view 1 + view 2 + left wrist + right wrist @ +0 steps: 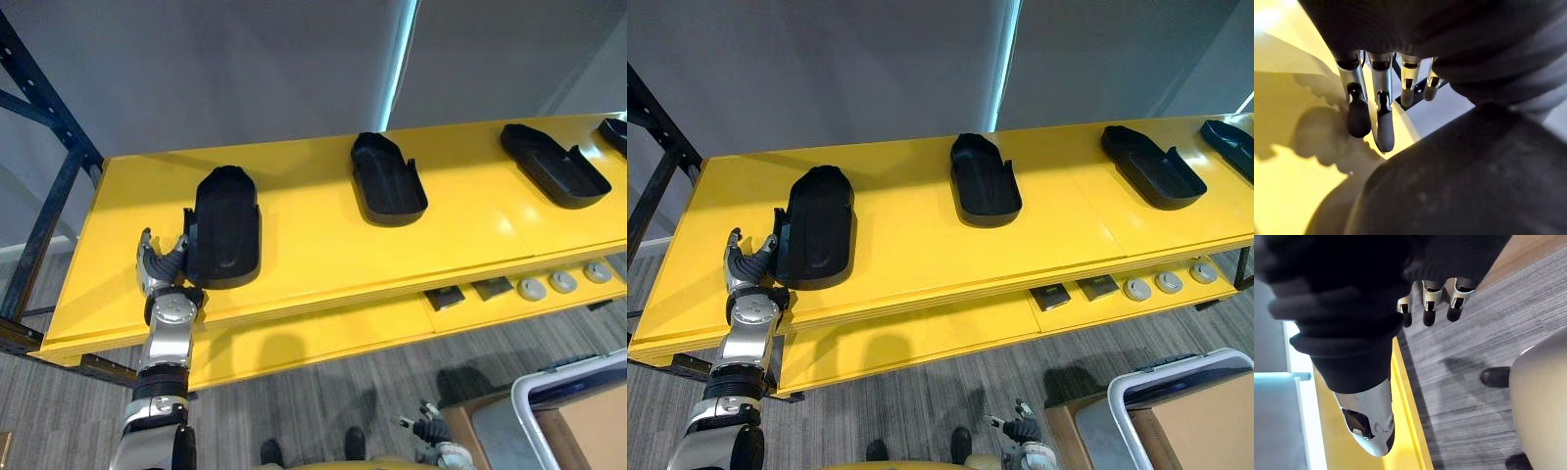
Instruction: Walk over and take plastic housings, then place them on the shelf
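Left robot hand (162, 266) open, fingers loose, just beside leftmost plastic housing (225, 227) lying on yellow shelf (313, 245); right robot hand (431, 428) low over carpet (323, 382), relaxed, empty.

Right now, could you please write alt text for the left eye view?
The robot's left hand is open at the left edge of a black housing on a yellow shelf. Three other housings lie further right on it.

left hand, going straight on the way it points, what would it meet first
Probably the wall behind the yellow shelf: the left hand points forward, past the left side of the leftmost black housing.
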